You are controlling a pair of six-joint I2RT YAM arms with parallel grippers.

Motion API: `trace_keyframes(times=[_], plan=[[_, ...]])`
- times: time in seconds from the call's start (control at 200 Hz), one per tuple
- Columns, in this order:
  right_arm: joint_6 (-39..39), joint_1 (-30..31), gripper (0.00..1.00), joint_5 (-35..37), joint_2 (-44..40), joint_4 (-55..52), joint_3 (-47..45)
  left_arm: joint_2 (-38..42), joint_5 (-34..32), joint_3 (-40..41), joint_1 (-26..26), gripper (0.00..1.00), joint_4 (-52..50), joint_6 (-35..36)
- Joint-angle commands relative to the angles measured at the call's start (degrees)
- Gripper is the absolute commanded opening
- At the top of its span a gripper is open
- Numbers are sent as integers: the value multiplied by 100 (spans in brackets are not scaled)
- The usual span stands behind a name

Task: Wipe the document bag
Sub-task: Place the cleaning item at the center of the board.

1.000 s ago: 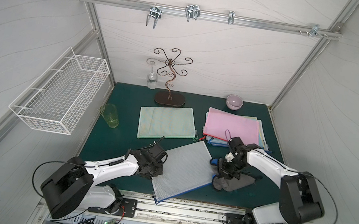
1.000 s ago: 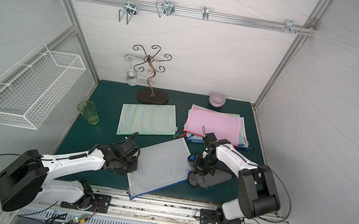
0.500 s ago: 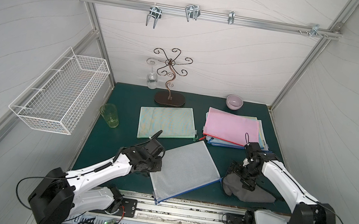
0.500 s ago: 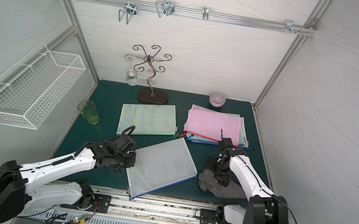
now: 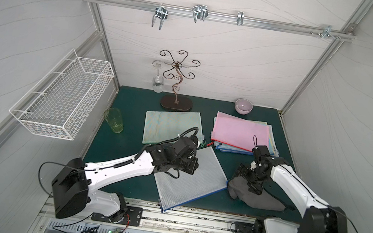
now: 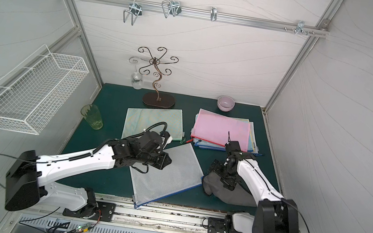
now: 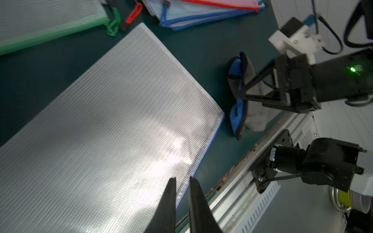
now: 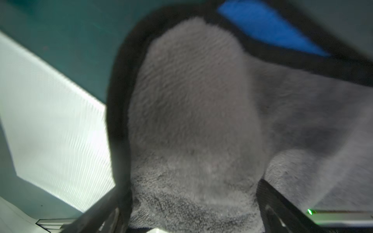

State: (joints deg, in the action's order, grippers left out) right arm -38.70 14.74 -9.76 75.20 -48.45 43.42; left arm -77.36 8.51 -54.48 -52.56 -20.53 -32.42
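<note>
document bag (image 5: 191,181): 1, white mesh, blue zip edge, flat and askew on the table (image 5: 207,200), near corner pokes past the front edge; contents cannot tell
cloth (image 5: 255,201): 1, grey with black trim and a blue underside, bunched on the table just beside the document bag's right corner
right gripper (image 8: 190,185): jaws spread wide, one on either side of a hump of cloth, the hump fills the gap
left gripper (image 7: 181,178): jaws a thin slit apart, nothing between them, over the document bag's left part; well above it, not touching it
tumbler (image 5: 113,123): 1, green glass, upright, left side of the table; contents cannot tell
wire basket (image 5: 61,99): 1, white, hung on the left wall, off the table
green-edged bag (image 5: 171,127): 1, flat, just behind the left gripper
bag stack (image 5: 238,133): right side, pink bag with red zip on top, blue-edged ones under it; number in stack cannot tell
stand (image 5: 176,103): 1, dark scrolled metal, back centre
wine glass (image 5: 157,84): 1, clear, hangs upside down from the stand's left arm
bowl (image 5: 243,106): 1, lilac, upright, back right, behind the bag stack; inner wall plain lilac
</note>
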Motion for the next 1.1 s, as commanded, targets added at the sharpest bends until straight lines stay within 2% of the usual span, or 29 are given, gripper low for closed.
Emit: trace_keyframes(times=[0.0, 0.28, 0.53, 0.615, 0.765, 0.915, 1.096], plan=[[-284, 75, 99, -240, 607, 604, 140, -473, 391, -337, -240, 18, 905, 411], [-692, 157, 99, -527, 1181, 763, 310, -1739, 802, -713, -722, 19, 2346, 590], [-576, -19, 99, -651, 721, 145, 335, -3192, 1002, -1292, -923, 22, 3330, 363], [-336, -150, 99, -388, 469, -267, 306, -3520, 1083, -1301, -923, 23, 3812, 228], [15, -895, 99, -742, -116, -683, 63, -4255, 1124, -1829, -923, 23, 3280, 120], [149, -969, 99, -814, -459, -1126, 177, -4831, 1020, -2217, -923, 23, 2774, -9], [160, -1315, 99, -567, -957, -1544, 481, -5048, 1020, -2438, -945, 22, 2382, 21]])
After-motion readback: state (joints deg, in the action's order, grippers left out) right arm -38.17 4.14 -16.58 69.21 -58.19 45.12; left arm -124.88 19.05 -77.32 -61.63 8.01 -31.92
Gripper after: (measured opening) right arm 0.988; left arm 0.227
